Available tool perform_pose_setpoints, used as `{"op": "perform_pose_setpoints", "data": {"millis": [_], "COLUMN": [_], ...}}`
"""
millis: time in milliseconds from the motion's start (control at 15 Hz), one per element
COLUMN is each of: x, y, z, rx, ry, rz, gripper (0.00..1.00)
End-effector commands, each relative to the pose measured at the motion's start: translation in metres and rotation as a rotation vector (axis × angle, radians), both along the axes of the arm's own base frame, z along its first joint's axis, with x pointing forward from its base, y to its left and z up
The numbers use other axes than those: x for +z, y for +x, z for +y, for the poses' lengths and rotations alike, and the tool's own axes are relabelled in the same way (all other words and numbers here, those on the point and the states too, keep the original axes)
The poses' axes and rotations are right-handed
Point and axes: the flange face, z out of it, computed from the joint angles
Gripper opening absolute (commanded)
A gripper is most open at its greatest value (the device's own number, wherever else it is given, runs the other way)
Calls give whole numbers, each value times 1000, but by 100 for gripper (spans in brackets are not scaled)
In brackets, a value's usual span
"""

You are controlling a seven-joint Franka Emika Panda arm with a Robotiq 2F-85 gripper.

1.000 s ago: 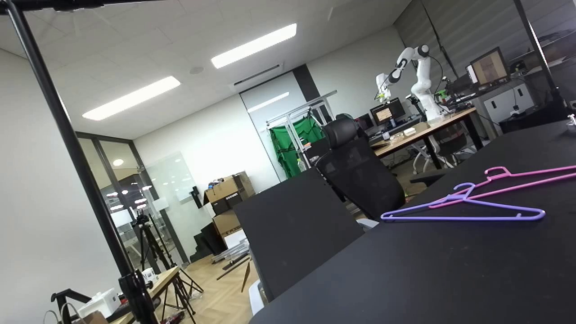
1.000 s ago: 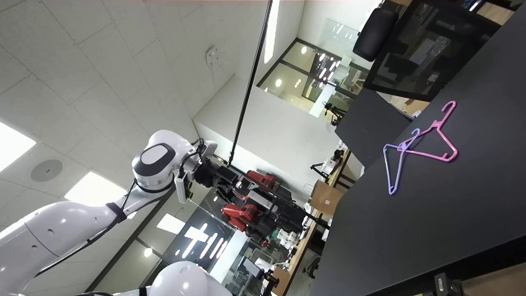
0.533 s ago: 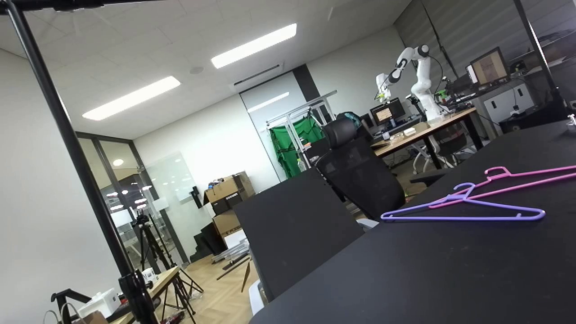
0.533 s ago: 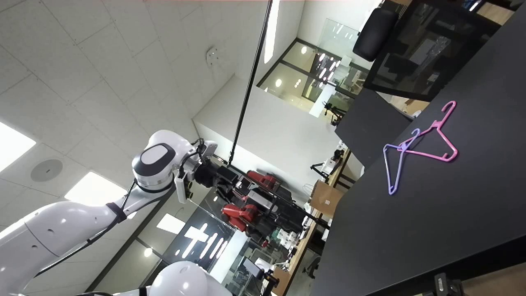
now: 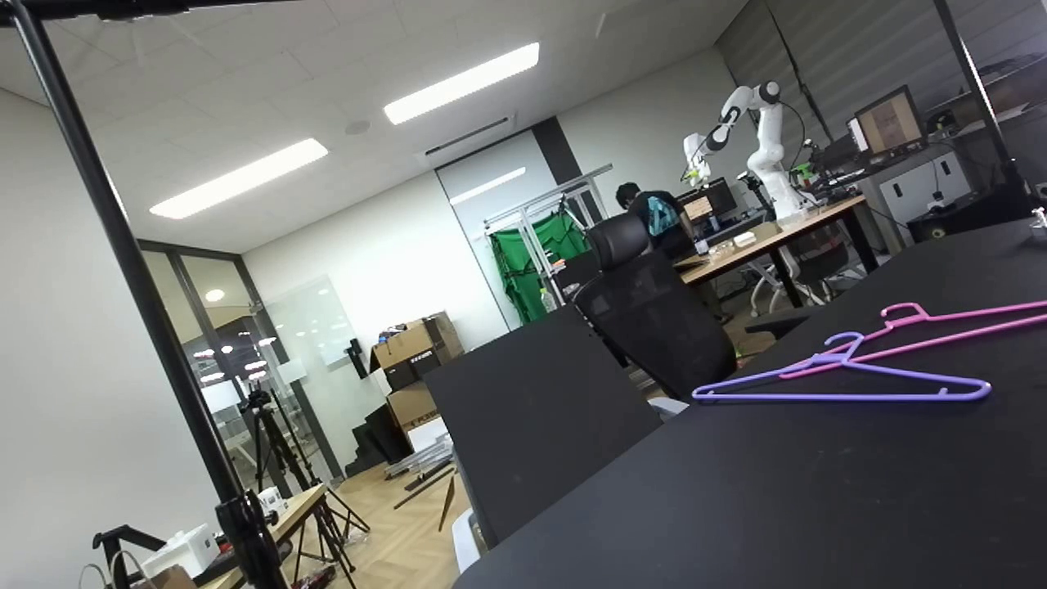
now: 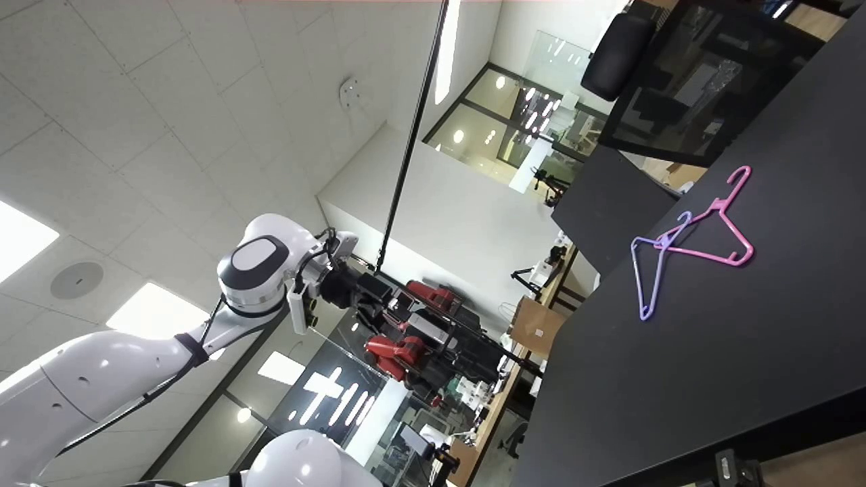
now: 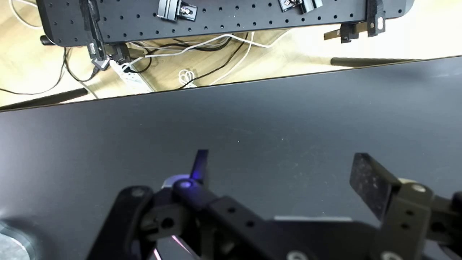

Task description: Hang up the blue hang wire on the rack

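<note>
The blue hang wire (image 5: 851, 397) is a blue-violet hanger lying flat on the black table. It also shows in an exterior view (image 6: 665, 241). One part of it overlaps the pink hanger (image 5: 923, 316). My gripper (image 7: 280, 160) is open, with nothing between its fingers, high above the table and well apart from both hangers. My white arm (image 6: 254, 270) holds it up at the left in an exterior view. Thin pink streaks show between the gripper's links in the wrist view; I cannot tell what they are. A black upright pole (image 5: 123, 229) and a top bar appear to be the rack.
The black table (image 5: 736, 507) fills the foreground. A black office chair (image 5: 662, 327) stands at its far edge. A round clear object (image 7: 14, 242) sits at lower left in the wrist view. A black perforated panel (image 7: 231, 21) lies beyond the table edge. A person (image 5: 654, 214) is behind the chair.
A person has risen into view behind the office chair. My arm and both hangers have not moved.
</note>
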Motion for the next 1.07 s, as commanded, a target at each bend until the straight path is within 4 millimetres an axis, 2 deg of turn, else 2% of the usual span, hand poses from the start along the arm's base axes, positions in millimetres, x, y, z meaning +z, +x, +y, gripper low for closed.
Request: {"op": "perform_pose_setpoints", "data": {"millis": [0, 333, 533, 800, 933, 1000], "x": [-7, -37, -56, -81, -97, -90], "y": [20, 83, 127, 191, 218, 185], "z": [-6, -34, -72, -104, -106, -102], "rx": [77, 314, 387, 384, 303, 358], "ry": [-28, -55, -51, -41, -19, -31], "rz": [2, -22, -1, 31, 88, 35], "gripper": [100, 100, 100, 100, 100, 100]}}
